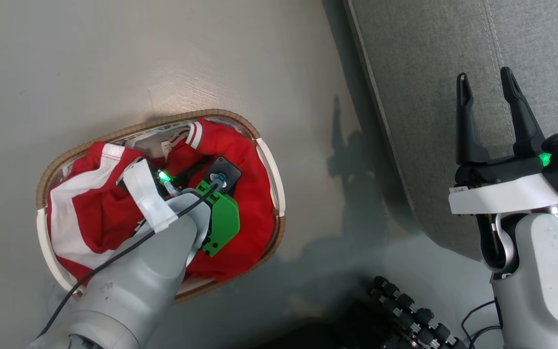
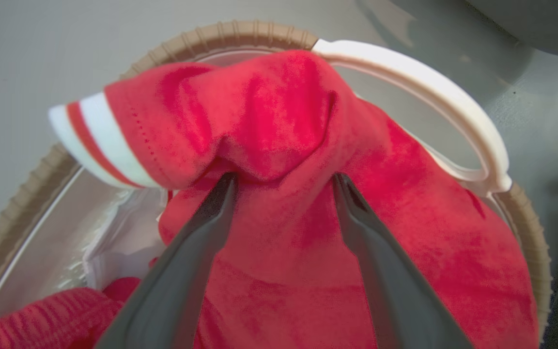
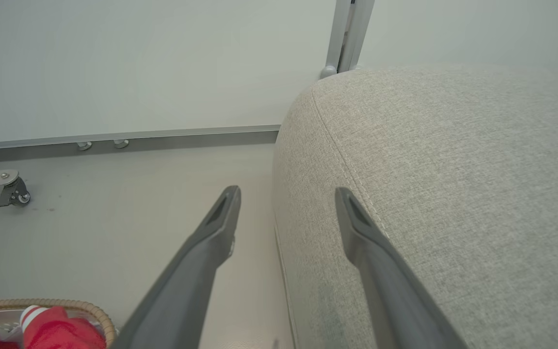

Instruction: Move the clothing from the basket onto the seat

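Red clothing [image 1: 255, 194] lies in the basket [image 1: 162, 118], none yet on the seat [image 1: 429, 72], your left jaws open astride a fold, your right jaws open and empty.

I read the crumpled sports clothing [image 1: 245, 160] in the oval perforated plastic laundry basket [image 1: 211, 115] as bright red. It has broad white panels at the basket's left end and a cuff [image 2: 95, 140] banded white, red, white near its far rim. The basket's woven rim [image 2: 240, 31] is tan-brown and its handles [image 2: 434, 92] are white. The big upholstered couch seat [image 3: 453, 194] is flecked light grey with paler stitched seams. The floor [image 1: 114, 58] is plain pale grey. The right gripper [image 1: 484, 75] has charcoal-black fingers [image 3: 196, 276], and a plastic plate [image 1: 223, 220] on the left wrist is vivid green.
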Controlling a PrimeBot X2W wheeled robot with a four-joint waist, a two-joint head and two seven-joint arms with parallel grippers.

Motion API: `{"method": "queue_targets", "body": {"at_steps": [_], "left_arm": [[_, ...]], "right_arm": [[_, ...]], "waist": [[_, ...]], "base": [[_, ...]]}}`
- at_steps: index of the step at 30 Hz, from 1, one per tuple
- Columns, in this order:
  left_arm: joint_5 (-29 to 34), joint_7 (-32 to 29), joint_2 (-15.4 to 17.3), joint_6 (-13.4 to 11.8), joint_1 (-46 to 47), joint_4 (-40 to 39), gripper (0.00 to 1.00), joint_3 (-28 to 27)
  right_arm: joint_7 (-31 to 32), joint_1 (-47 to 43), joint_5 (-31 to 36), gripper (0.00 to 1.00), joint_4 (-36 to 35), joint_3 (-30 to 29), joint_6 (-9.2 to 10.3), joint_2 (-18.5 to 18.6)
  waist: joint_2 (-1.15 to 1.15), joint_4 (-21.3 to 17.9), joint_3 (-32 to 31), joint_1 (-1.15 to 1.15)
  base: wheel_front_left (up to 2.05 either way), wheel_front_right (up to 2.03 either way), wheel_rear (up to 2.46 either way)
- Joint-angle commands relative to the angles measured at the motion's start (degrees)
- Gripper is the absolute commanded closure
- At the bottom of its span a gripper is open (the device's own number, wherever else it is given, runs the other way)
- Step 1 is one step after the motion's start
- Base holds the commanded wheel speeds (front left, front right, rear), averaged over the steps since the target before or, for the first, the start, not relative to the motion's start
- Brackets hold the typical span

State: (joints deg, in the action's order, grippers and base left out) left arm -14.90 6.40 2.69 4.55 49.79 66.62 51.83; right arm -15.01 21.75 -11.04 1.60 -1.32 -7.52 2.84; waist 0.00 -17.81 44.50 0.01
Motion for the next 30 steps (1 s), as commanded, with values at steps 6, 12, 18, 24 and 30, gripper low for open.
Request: {"method": "queue_targets", "body": {"at_steps": [6,12,18,24,30], "left_arm": [[0.02,-1.56,0.35,1.0,2.87,2.65,0.08,1.86],[-1.3,-1.83,0.36,1.24,2.59,3.41,1.0,2.26],[-1.1,1.73,0.33,1.47,-0.03,1.31,1.0,4.55],[-2.34,5.95,0.28,1.99,-2.25,-1.45,1.0,5.58],[-2.46,8.49,0.5,2.42,-4.31,-4.57,1.0,6.84]], "right_arm": [[-0.26,0.45,-1.23,0.0,-0.01,0.83,0.06,0.11],[-0.26,0.93,-1.96,0.0,0.32,0.82,0.06,0.11],[-0.26,-0.18,-1.28,0.0,1.69,-0.7,0.06,0.11],[-0.26,-2.59,-0.02,0.0,3.66,-1.77,0.06,0.16],[-0.26,-5.62,2.21,0.0,5.54,-2.6,0.07,0.17]], "waist": [[0.0,-2.23,2.81,-0.01],[0.0,-2.45,2.69,-0.01],[0.0,-0.34,0.23,-0.01],[0.0,3.27,-4.99,-0.01],[0.0,7.04,-12.57,-0.01]], "base": [[0.0,0.0,0.0],[0.0,0.0,0.0],[0.0,0.0,0.0],[0.0,0.0,0.0],[0.0,0.0,0.0]]}}
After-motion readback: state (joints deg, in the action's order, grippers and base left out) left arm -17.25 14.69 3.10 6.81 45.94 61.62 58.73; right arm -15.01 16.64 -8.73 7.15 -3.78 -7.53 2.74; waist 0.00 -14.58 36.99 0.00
